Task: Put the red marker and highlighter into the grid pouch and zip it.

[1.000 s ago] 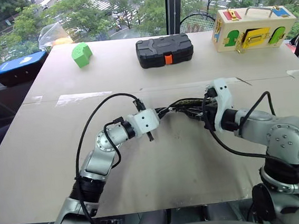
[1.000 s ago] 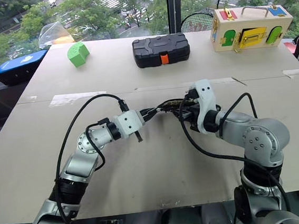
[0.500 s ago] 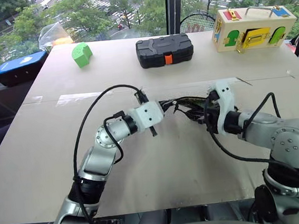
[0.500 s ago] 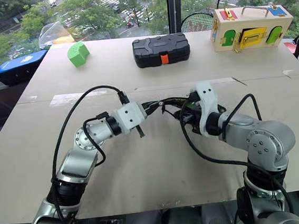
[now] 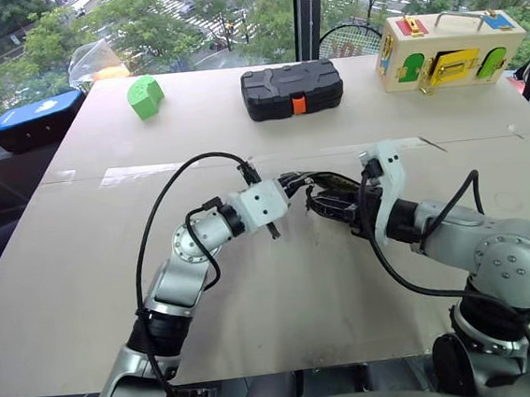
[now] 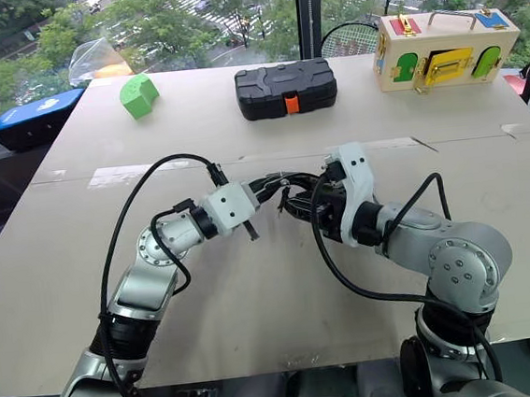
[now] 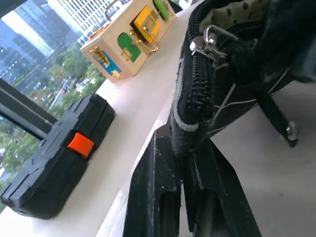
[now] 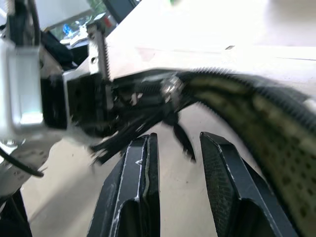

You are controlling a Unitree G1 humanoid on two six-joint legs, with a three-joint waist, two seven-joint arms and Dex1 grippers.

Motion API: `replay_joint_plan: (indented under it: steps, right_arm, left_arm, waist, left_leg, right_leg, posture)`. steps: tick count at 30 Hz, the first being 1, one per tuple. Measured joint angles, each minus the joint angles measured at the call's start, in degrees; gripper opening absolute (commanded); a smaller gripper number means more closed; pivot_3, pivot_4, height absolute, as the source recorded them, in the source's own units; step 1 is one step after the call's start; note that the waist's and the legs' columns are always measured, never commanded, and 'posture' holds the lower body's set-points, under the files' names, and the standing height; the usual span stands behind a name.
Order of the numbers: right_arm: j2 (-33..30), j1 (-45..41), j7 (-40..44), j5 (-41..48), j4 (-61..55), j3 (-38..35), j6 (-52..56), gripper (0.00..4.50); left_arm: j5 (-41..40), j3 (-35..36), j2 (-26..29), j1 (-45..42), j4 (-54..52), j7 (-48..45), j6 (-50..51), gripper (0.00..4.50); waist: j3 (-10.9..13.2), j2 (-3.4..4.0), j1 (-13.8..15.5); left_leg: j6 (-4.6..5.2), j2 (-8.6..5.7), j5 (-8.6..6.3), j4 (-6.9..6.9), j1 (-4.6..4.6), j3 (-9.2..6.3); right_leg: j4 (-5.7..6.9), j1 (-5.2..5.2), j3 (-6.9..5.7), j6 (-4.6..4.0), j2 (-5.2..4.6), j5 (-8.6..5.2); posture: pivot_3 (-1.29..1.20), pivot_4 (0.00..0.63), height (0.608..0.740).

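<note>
The grid pouch (image 5: 333, 198) hangs above the table between my two hands, black with white lines. Its zip gapes and shows a dotted lining (image 8: 266, 118). My left gripper (image 7: 183, 163) is shut on the pouch's zipper end, just below the metal slider (image 7: 207, 40). My right gripper (image 8: 177, 168) faces it from the other side, fingers apart with nothing between them. The black pull cord (image 8: 181, 134) dangles just beyond its fingertips. The red marker and the highlighter are hidden from view.
At the far side of the table (image 5: 283, 291) stand a black hard case with an orange latch (image 5: 292, 89), a wooden latch box (image 5: 448, 48) and a green block (image 5: 145, 95). A blue object (image 5: 37, 119) lies off the far left edge.
My right hand has shifted a little to the left, closer to the left gripper, and the pouch between them now bunches up. The left hand has hardly moved.
</note>
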Motion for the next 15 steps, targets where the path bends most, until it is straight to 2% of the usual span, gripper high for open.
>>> replay_joint_plan:
  steps: [10,15]
  right_arm:
    - [2.6,0.0,-0.5,0.5,1.9,-0.1,-1.8,1.26]
    - [1.3,0.9,1.1,3.3,1.8,-0.2,-1.8,1.26]
  left_arm:
    - [-0.1,0.4,0.3,1.8,1.9,0.3,-5.0,0.0]
    - [-0.1,0.4,0.3,1.8,1.9,0.3,-5.2,0.0]
  waist:
    - [0.0,0.01,0.0]
    - [0.0,0.01,0.0]
  left_leg:
    - [0.0,0.0,0.0,0.0,0.0,0.0]
    - [0.0,-0.01,0.0,0.0,0.0,0.0]
  right_leg:
    - [0.01,0.0,0.0,0.0,0.0,0.0]
    - [0.01,0.0,0.0,0.0,0.0,0.0]
  posture:
    - [0.0,0.15,0.74]
    - [0.0,0.15,0.74]
